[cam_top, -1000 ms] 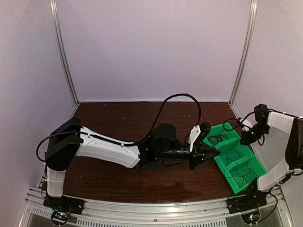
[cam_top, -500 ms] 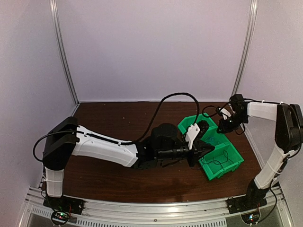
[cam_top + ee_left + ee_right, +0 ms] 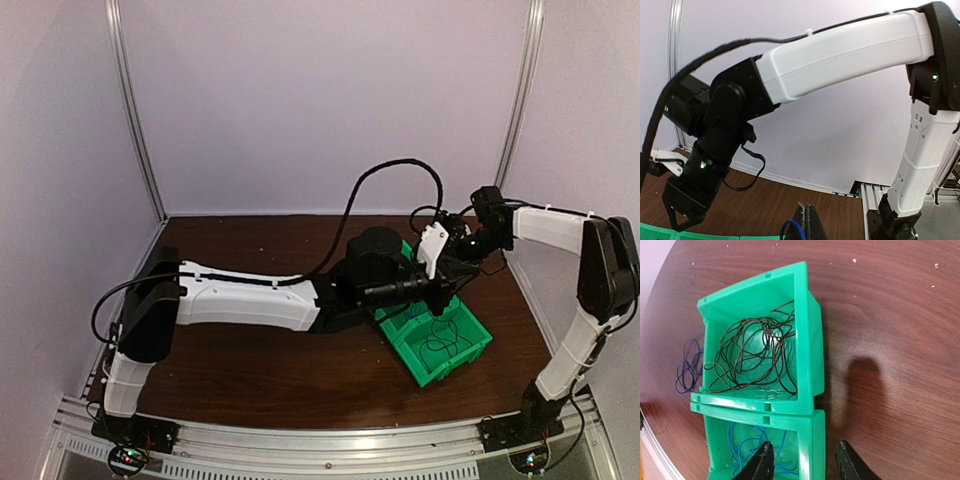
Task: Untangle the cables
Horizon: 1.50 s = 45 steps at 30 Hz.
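Note:
Three joined green bins (image 3: 812,355) hold the cables. The farthest one contains a tangle of black cable (image 3: 752,355); the middle one holds bright blue cable (image 3: 747,452). My right gripper (image 3: 805,467) is open, its fingers straddling the blue bin's side wall. A thin dark blue cable (image 3: 687,365) lies on the table beside the bins. In the left wrist view my left gripper (image 3: 810,222) is shut, and a loop of blue cable (image 3: 791,226) rises right beside its fingers, apparently pinched. From above, the left gripper (image 3: 440,298) hovers over the bins (image 3: 470,345), close to the right gripper (image 3: 458,265).
The bins sit right of centre on the brown table (image 3: 250,260). The left arm (image 3: 250,300) stretches across the table's middle, and its thick black cable (image 3: 390,175) arches above it. The right arm (image 3: 560,225) reaches in from the right wall.
The green bins have slid left and turned. The right gripper, shut earlier, has opened. The left arm swung farther back and right, staying over the bins.

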Available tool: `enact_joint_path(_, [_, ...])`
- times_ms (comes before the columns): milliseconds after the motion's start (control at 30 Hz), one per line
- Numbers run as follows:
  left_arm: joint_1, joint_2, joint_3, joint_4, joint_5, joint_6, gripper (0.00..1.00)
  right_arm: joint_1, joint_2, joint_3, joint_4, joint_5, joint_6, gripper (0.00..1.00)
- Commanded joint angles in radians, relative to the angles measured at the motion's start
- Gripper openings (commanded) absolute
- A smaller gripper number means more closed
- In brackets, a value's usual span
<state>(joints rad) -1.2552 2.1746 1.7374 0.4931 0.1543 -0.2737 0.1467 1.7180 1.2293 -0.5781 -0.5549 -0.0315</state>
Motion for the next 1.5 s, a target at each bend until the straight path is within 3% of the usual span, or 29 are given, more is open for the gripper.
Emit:
enact_joint_path(0, [0.011,0.12,0.133,-0.029,0.075,-0.008,0.0,-0.076,-0.142,0.055,-0.059,-0.033,-0.026,0.53])
enact_joint_path(100, [0.011,0.193,0.205,-0.03,0.137,-0.042,0.0,-0.132,-0.192,0.068,-0.107,-0.018,-0.07,0.6])
enact_joint_path(333, [0.012,0.306,0.259,-0.032,0.153,-0.087,0.0,-0.279,-0.335,-0.017,-0.082,-0.037,-0.149,0.61])
enact_joint_path(633, [0.026,0.371,0.229,-0.083,0.133,-0.116,0.0,-0.282,-0.441,-0.167,0.025,-0.098,-0.162,0.61])
enact_joint_path(1067, [0.046,0.374,0.177,-0.186,0.058,-0.117,0.0,-0.278,-0.497,-0.195,-0.185,-0.154,-0.44,0.61])
enact_joint_path(1233, [0.045,0.326,0.162,-0.238,0.045,-0.108,0.25,-0.276,-0.507,-0.183,-0.243,-0.169,-0.476,0.61])
enact_joint_path(1467, [0.044,0.217,0.121,-0.329,0.02,-0.012,0.47,-0.268,-0.539,-0.15,-0.293,-0.149,-0.513,0.6])
